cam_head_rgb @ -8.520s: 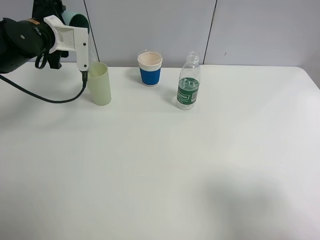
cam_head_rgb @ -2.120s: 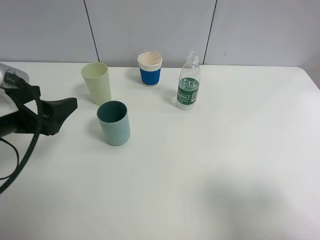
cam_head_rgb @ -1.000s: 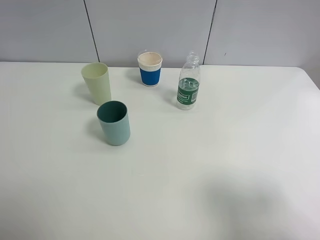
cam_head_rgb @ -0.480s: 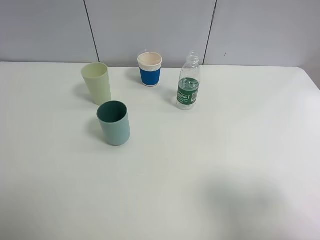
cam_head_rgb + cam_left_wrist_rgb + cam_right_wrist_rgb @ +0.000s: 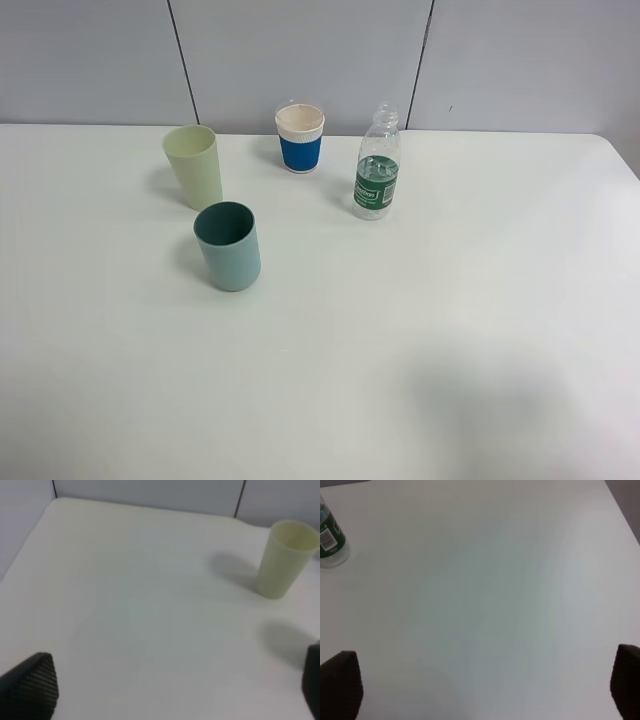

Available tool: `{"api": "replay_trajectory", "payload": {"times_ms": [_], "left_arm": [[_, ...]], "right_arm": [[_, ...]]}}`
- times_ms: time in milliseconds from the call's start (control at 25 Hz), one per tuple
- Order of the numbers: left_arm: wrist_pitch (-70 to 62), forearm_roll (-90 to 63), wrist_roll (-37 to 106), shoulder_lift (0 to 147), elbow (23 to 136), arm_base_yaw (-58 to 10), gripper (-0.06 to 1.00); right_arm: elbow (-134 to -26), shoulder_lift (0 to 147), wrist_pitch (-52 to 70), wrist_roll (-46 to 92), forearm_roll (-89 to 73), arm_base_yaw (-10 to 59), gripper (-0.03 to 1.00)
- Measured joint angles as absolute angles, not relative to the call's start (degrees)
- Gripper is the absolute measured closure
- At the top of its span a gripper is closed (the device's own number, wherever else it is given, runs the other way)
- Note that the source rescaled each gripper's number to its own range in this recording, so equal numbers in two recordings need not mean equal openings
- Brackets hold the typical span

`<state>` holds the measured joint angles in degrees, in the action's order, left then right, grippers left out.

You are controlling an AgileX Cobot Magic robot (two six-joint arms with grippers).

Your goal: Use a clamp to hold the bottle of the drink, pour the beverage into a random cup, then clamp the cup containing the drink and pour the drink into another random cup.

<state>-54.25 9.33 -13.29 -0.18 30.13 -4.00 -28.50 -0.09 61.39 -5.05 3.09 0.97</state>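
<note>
While both tools gape wide, bottle (image 5: 377, 173) upright, teal cup (image 5: 228, 246) mid-table

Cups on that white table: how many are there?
3. The pale yellow-green cup stands back left, the teal cup in front of it, and the white paper cup with blue sleeve at the back, beside the bottle.

The small clear ribbed plastic bottle (image 5: 378, 165) wears a green label (image 5: 376, 183) with white lettering, too small and blurred to read. In the right wrist view a barcode (image 5: 326, 538) shows on that label; its digits cannot be made out.
</note>
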Motion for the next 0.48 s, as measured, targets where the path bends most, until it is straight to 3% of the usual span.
{"api": "replay_trajectory", "payload": {"times_ms": [480], "left_arm": [[-60.35,3.58,-5.99,-0.18,28.94,-4.00,-0.04]], "right_arm": [[-28.50,-0.09,61.39,-5.05,3.09,0.97,-0.02]]}}
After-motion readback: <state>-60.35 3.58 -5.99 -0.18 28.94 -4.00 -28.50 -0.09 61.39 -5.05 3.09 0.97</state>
